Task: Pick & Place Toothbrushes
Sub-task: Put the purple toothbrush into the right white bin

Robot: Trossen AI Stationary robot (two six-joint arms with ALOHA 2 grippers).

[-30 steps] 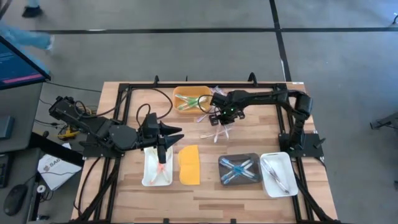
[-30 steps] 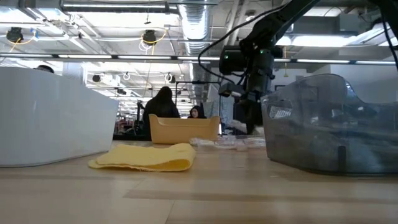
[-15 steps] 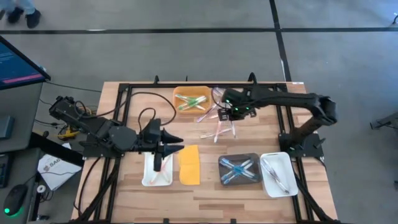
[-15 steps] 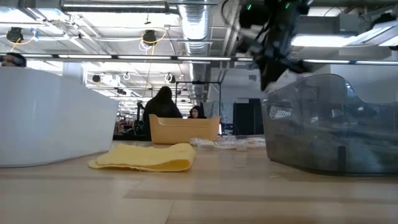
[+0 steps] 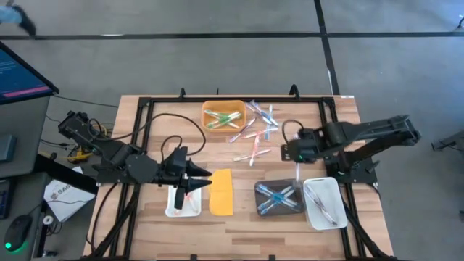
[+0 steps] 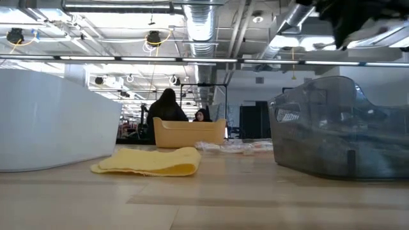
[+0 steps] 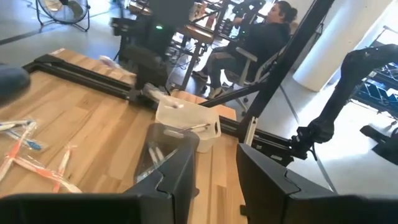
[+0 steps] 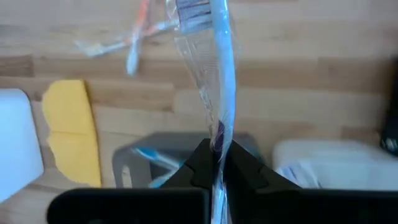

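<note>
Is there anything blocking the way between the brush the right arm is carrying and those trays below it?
Nothing visible does. The right gripper is shut on a wrapped blue toothbrush, held in the air above the table. Below it lie the dark tray with blue brushes and the white tray beside it, both uncovered. The yellow cloth lies off to the side.

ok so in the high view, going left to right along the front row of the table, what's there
white tray under the left end effector → yellow cloth → dark tray with blue toothbrushes → white tray with clear ones
</note>
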